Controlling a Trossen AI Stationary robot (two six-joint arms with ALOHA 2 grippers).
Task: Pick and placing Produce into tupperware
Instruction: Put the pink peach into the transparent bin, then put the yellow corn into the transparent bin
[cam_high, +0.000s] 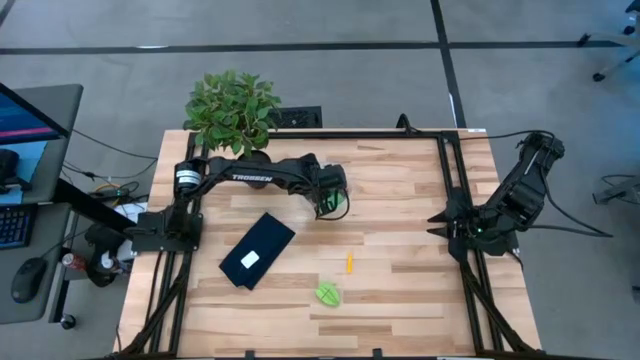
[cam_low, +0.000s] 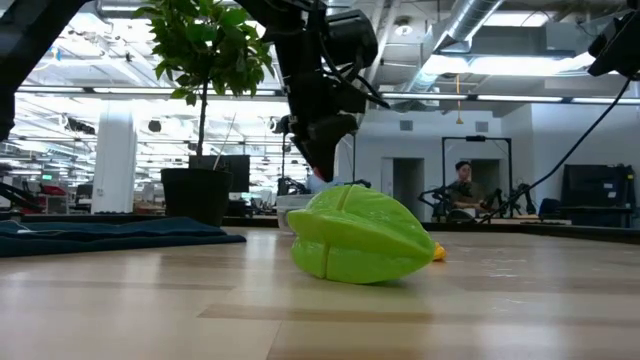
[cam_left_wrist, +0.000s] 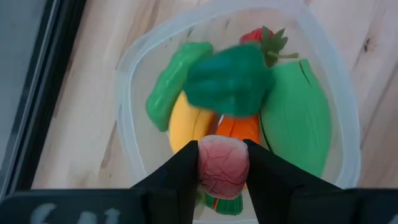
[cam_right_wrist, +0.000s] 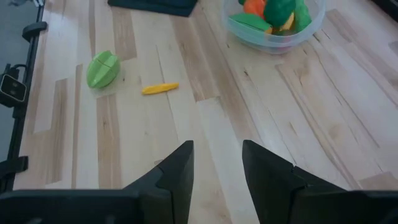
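Tupperware (cam_left_wrist: 348, 149) sits on the counter (cam_high: 400, 300) near its far middle, holding green pieces, a yellow banana (cam_left_wrist: 186, 124), an orange carrot (cam_left_wrist: 239, 129) and a strawberry (cam_left_wrist: 258, 37). Left gripper (cam_left_wrist: 222, 163) hangs directly above it, jaws clamped on a reddish lumpy piece (cam_left_wrist: 222, 171), seen clearly only in the left wrist view. Arm lettering reads "TROSSEN". Dark flat rectangle (cam_high: 258, 250) carries a white label, text unreadable. Green ridged fruit (cam_high: 328, 293) and small yellow piece (cam_high: 350, 262) lie loose on the counter. Low view alone shows a seated person (cam_low: 462, 185) behind. Right gripper (cam_right_wrist: 217, 165) waits at the right edge, jaws partly apart, empty.
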